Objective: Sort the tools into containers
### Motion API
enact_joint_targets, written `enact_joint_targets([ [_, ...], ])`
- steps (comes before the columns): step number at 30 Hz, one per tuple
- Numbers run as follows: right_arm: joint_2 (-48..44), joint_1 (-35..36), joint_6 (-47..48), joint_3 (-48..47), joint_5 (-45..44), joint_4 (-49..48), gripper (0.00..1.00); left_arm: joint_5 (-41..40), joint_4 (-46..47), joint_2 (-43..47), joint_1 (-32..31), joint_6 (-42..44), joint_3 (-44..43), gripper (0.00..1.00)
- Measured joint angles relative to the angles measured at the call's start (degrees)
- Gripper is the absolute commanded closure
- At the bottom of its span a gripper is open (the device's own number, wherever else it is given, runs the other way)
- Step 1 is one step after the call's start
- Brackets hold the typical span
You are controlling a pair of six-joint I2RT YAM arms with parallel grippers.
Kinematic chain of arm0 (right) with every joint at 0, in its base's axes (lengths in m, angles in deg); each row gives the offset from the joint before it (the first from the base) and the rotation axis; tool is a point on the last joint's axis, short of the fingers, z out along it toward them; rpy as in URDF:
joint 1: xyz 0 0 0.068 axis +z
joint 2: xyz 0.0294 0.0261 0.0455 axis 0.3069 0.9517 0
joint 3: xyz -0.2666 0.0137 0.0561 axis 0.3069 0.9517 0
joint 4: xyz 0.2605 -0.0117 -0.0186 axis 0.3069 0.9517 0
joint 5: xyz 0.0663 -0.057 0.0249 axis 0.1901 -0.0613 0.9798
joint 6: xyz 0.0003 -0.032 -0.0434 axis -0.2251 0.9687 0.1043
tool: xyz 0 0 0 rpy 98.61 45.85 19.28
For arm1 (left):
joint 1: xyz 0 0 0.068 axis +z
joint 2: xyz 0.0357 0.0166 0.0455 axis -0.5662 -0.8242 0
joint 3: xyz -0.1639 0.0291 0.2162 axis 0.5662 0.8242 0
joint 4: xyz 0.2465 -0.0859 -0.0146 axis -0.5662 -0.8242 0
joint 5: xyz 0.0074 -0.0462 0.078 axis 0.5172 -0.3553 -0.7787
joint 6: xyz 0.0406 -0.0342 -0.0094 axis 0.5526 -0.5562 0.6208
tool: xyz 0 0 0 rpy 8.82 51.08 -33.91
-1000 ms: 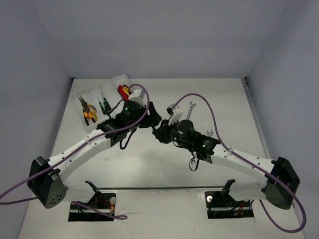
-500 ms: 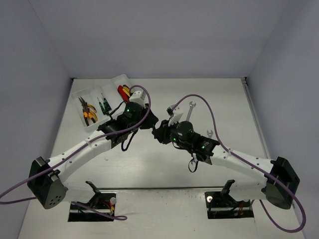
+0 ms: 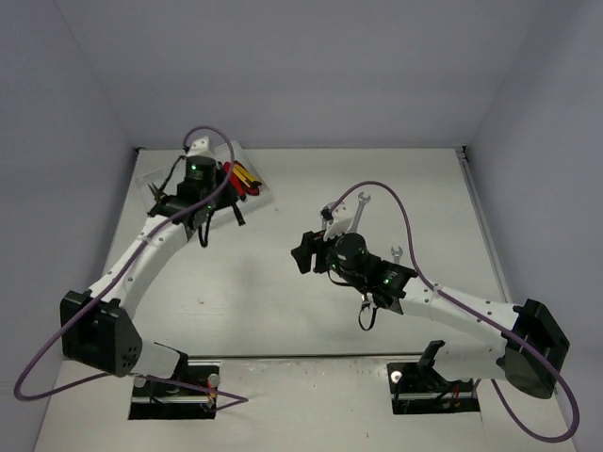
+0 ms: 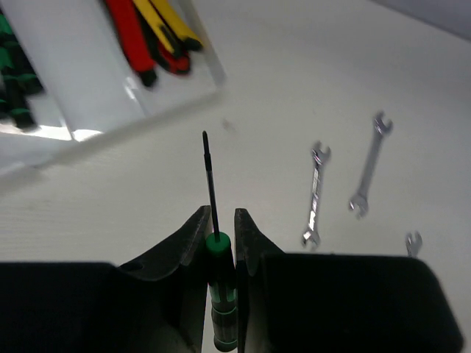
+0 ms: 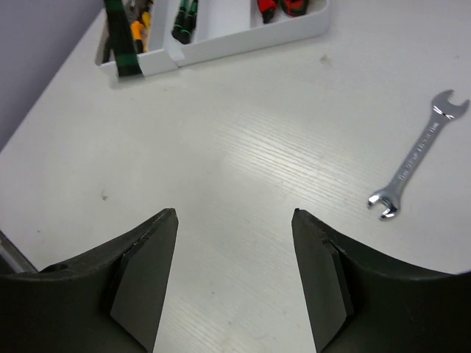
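The left arm has swung from the middle of the desk to its far-left corner since the earlier views and now hangs above the tray. The right arm has shifted only slightly.

The left end effector is clamped on the green-black handle of a screwdriver. The shaft projects straight ahead, and in the left wrist view its tip shows just short of the tray's rim.

The right end effector is spread wide and grips nothing. It sits over bare desk, well apart from the tray.

Red and yellow utility knives lie in the tray's end compartment. Four wrenches lie on the desk outside the tray.
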Motion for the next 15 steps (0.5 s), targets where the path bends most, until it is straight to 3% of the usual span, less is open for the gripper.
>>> enact_joint_targets([
  [7,-2.52,-0.85,1.67,3.36,-4.33,3.77,0.39,2.47,-2.42,-14.61,17.95,4.06,-12.26,0.98],
  [15,-7.34,-1.53,2.70,5.15,-6.29,7.68,0.38,4.88,-8.06,-37.91,26.09,8.43,-30.67,0.78],
])
